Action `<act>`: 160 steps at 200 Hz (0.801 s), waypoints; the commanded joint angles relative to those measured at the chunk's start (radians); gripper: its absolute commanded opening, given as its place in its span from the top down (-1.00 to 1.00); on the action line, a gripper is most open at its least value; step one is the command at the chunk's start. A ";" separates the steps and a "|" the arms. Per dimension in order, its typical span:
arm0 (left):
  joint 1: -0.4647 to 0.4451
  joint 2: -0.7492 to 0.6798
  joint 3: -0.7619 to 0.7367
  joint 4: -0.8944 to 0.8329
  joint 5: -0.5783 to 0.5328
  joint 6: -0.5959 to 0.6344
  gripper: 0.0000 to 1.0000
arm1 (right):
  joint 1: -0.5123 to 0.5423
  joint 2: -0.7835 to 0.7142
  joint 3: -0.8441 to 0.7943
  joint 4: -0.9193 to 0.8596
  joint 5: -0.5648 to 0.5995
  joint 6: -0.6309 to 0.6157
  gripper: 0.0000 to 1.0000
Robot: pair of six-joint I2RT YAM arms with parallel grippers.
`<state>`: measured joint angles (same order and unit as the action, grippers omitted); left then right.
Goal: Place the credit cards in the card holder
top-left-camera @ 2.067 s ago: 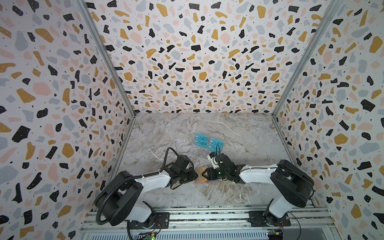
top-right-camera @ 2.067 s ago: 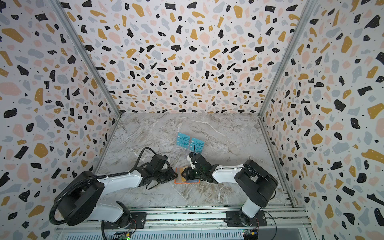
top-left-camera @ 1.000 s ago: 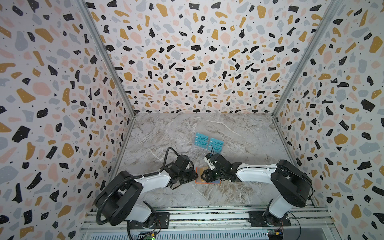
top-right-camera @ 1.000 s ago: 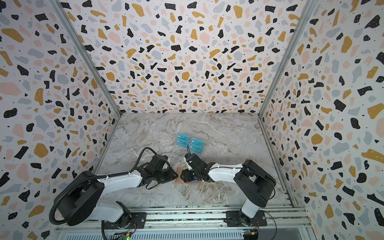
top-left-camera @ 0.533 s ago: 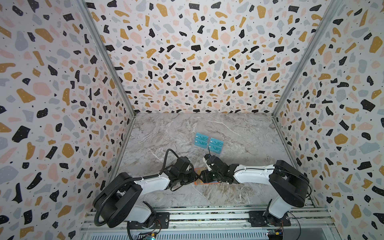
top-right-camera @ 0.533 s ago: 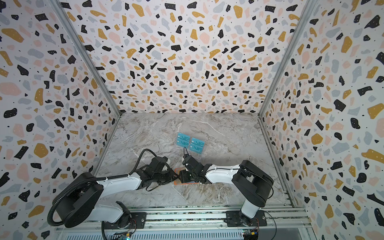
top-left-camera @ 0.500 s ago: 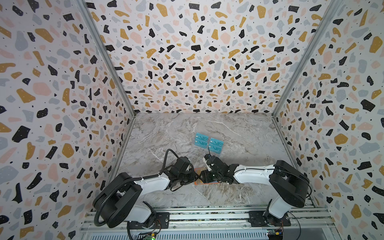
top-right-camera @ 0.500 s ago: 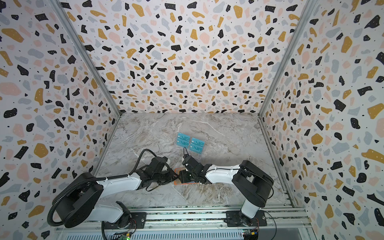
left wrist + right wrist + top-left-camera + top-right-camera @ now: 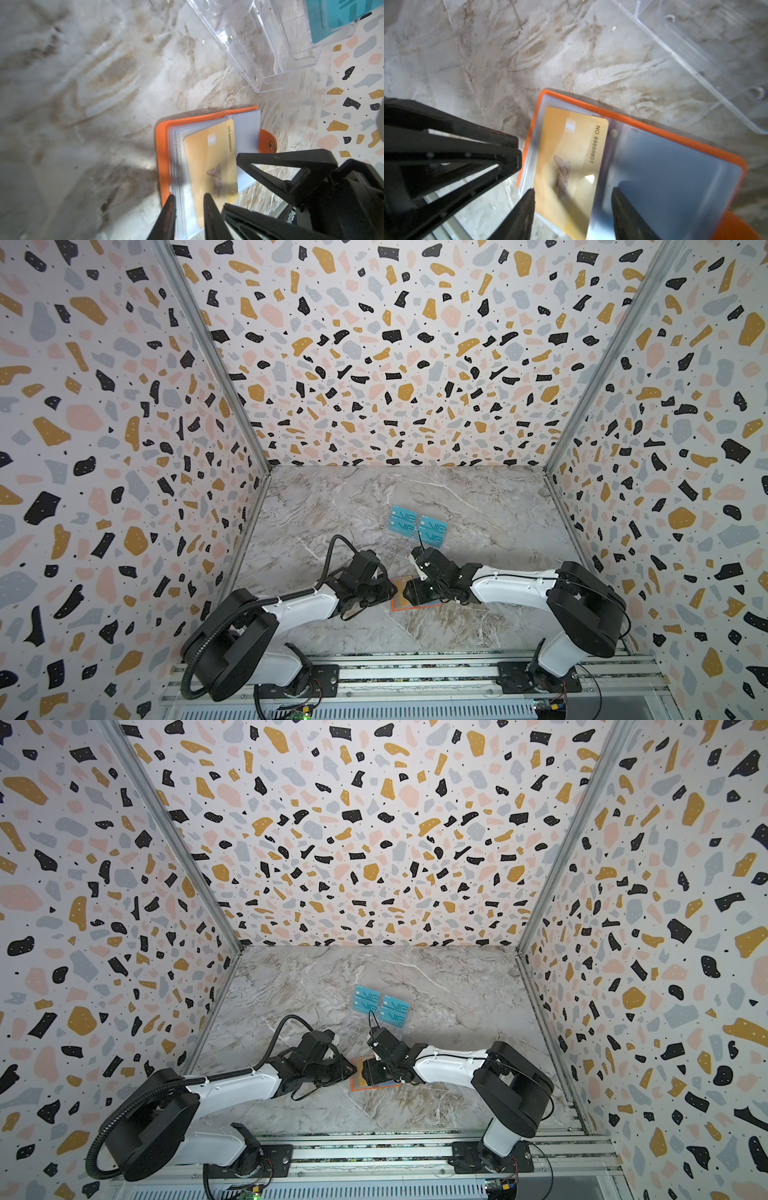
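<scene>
The orange card holder lies open on the marble floor near the front, its clear sleeves fanned out. A gold credit card sits partly in a sleeve. My left gripper is partly open at the sleeve stack at the holder's edge. My right gripper is open and straddles the gold card, with a gap on one side. Several teal credit cards stand further back.
A clear acrylic tiered stand holds the teal cards just behind the card holder. Terrazzo walls close in three sides. An aluminium rail carries both arm bases at the front.
My right gripper has shifted left over the card holder, closer to the left gripper. The left gripper has stayed at the holder's edge.
</scene>
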<state>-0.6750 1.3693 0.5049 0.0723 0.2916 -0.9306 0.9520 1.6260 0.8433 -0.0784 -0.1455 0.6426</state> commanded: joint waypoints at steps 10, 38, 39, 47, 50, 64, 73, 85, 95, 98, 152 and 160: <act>0.005 0.022 0.030 -0.002 0.005 0.032 0.47 | 0.007 0.009 0.036 -0.040 -0.031 -0.023 -0.16; 0.005 0.034 0.016 0.017 0.016 0.026 0.48 | 0.014 0.017 0.048 -0.054 -0.041 -0.026 -0.13; 0.005 0.034 0.016 0.017 0.016 0.026 0.48 | 0.015 0.017 0.049 -0.054 -0.042 -0.025 -0.13; 0.005 0.032 0.010 0.023 0.018 0.023 0.48 | 0.018 0.021 0.051 -0.054 -0.046 -0.022 -0.13; 0.005 0.031 0.008 0.024 0.018 0.022 0.48 | 0.019 0.023 0.052 -0.054 -0.046 -0.021 -0.13; 0.005 0.029 -0.003 0.030 0.019 0.018 0.48 | 0.023 0.032 0.061 -0.057 -0.049 -0.021 -0.12; 0.005 0.025 -0.008 0.032 0.018 0.016 0.48 | 0.029 0.039 0.071 -0.061 -0.048 -0.021 -0.12; 0.005 0.019 -0.014 0.036 0.018 0.013 0.48 | 0.040 0.048 0.088 -0.068 -0.035 -0.024 -0.12; 0.005 0.018 -0.019 0.038 0.020 0.011 0.48 | 0.050 0.055 0.099 -0.072 -0.023 -0.026 -0.12; 0.005 0.019 -0.020 0.038 0.019 0.011 0.48 | 0.053 0.057 0.104 -0.075 -0.019 -0.026 -0.11; 0.005 0.000 -0.034 0.028 0.019 0.015 0.48 | 0.083 0.095 0.147 -0.136 0.047 -0.039 -0.11; 0.006 -0.006 -0.033 0.019 0.011 0.020 0.48 | 0.083 0.098 0.148 -0.138 0.050 -0.040 -0.11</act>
<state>-0.6739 1.3891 0.4870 0.0982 0.3008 -0.9199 1.0252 1.7161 0.9592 -0.1665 -0.1314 0.6197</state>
